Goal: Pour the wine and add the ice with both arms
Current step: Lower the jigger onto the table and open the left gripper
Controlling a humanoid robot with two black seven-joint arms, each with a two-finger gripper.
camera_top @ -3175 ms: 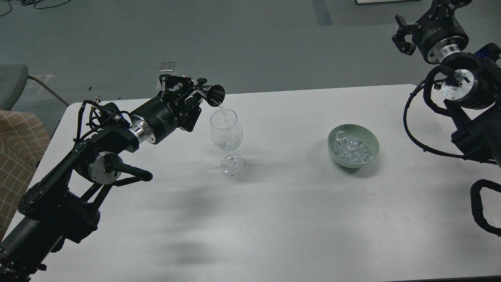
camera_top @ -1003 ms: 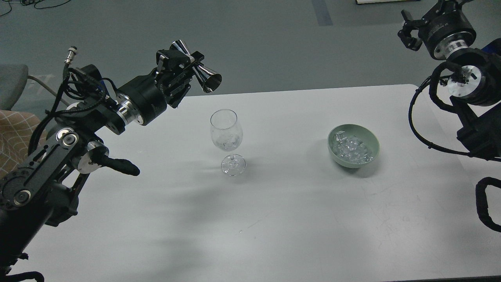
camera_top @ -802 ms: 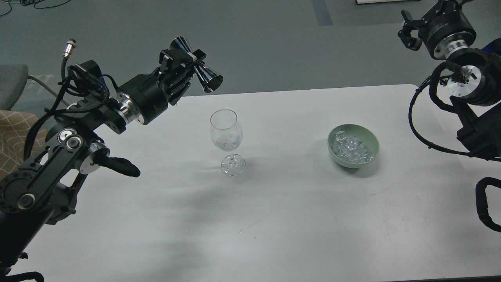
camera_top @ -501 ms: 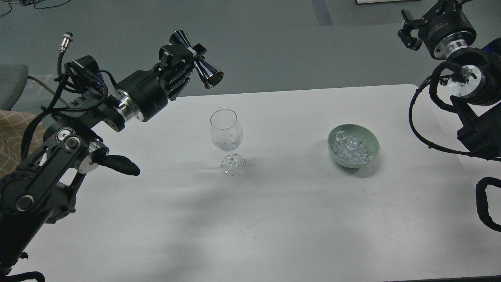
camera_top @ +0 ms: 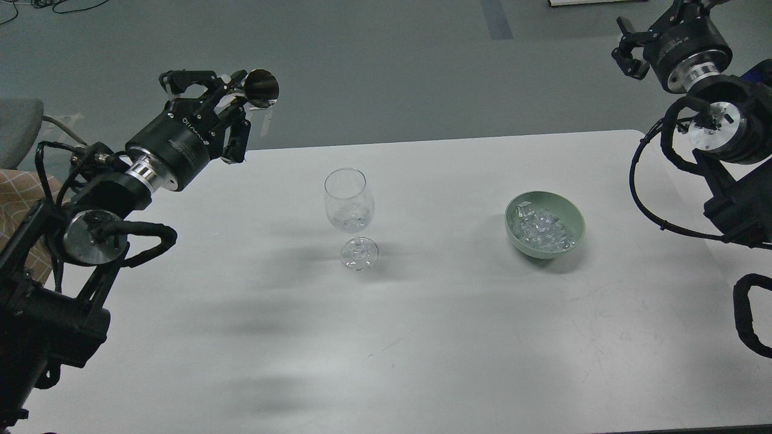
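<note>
A clear stemmed glass (camera_top: 348,202) stands upright on the white table (camera_top: 422,313), left of centre. A little clear wine (camera_top: 349,223) lies in the bottom of its bowl. My left gripper (camera_top: 230,95) is shut on a shiny metal jigger (camera_top: 260,89), held high above the table's far left edge, up and left of the glass and apart from it. A pale green bowl (camera_top: 574,218) with many clear ice cubes (camera_top: 541,229) sits right of centre. My right gripper (camera_top: 634,43) hangs high at the top right, beyond the table, holding nothing that I can see; its fingers are not clear.
A grey chair (camera_top: 18,129) and a checked cloth (camera_top: 17,202) stand off the table's left edge. Grey floor lies beyond the far edge. My right arm's cables (camera_top: 642,199) loop over the table's right edge.
My left arm stopped pouring into the glass, lifted the jigger, then swung it left and away from the glass. The right arm has hardly moved.
</note>
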